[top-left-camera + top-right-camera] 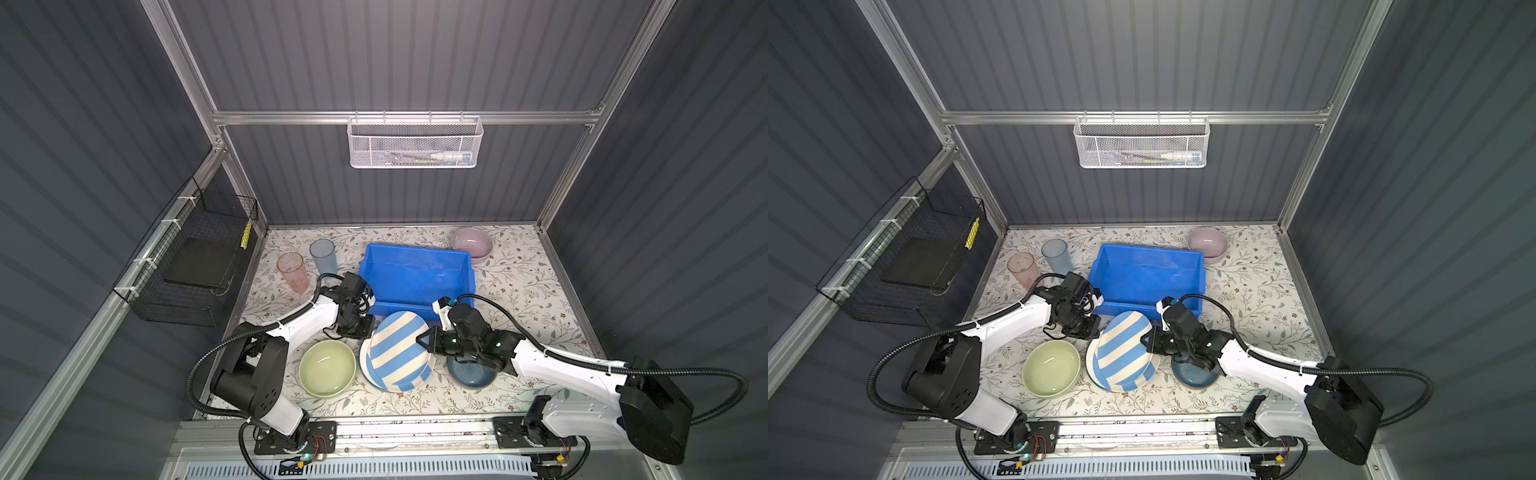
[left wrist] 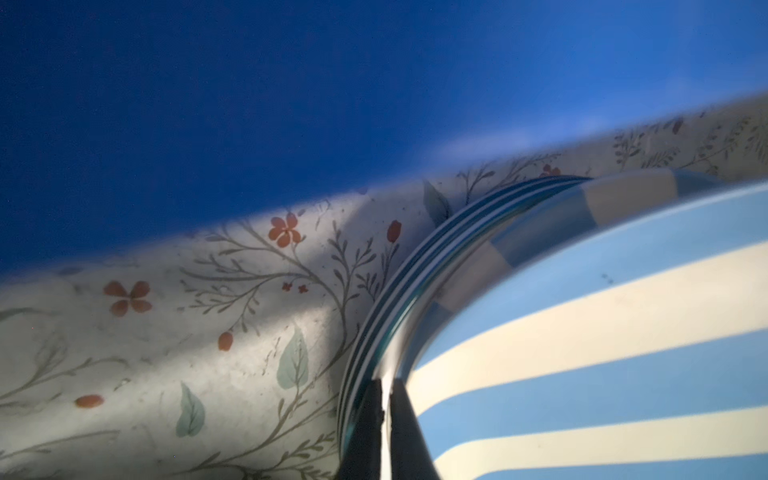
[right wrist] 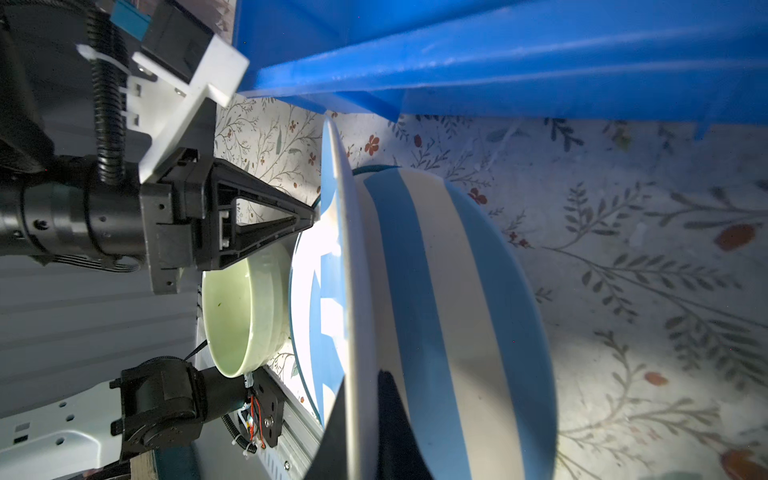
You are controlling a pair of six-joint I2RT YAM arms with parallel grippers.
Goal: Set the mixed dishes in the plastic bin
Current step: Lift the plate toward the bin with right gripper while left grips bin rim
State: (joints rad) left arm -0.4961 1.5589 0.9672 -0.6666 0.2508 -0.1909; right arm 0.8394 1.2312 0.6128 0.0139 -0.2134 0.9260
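The left pincer (image 1: pixel 371 330) is closed narrow on the rim of the blue-and-white striped round plate (image 1: pixel 399 353). The left wrist view shows its fingers (image 2: pixel 370 424) on either side of that thin edge. The right pincer (image 1: pixel 420 337) is clamped on the opposite rim, and its fingers (image 3: pixel 390 399) also straddle the edge. Held between the two pincers, the plate is tilted and raised off a second plate (image 1: pixel 365 365) that lies under it on the floral-patterned worktop (image 1: pixel 519 291).

The bright blue rectangular plastic bin (image 1: pixel 415 274) sits just beyond both pincers, with its near wall close to the plate's far edge. No dish is visible in it yet.

The main risk is probably the shared grip. Both holds are on a smooth, thin rim, so if the arms rise or advance unevenly the plate could twist and slip out of one pincer. It would then fall onto the second plate below.

If the plate is carried too low, its leading edge could hit the bin's near wall, which might push the bin away or lever the plate loose.

The pale green bowl (image 1: pixel 327 366) is just beside the left pincer, and the dark blue bowl (image 1: pixel 471 376) is under the right wrist. Either arm could knock one of them if it dips.
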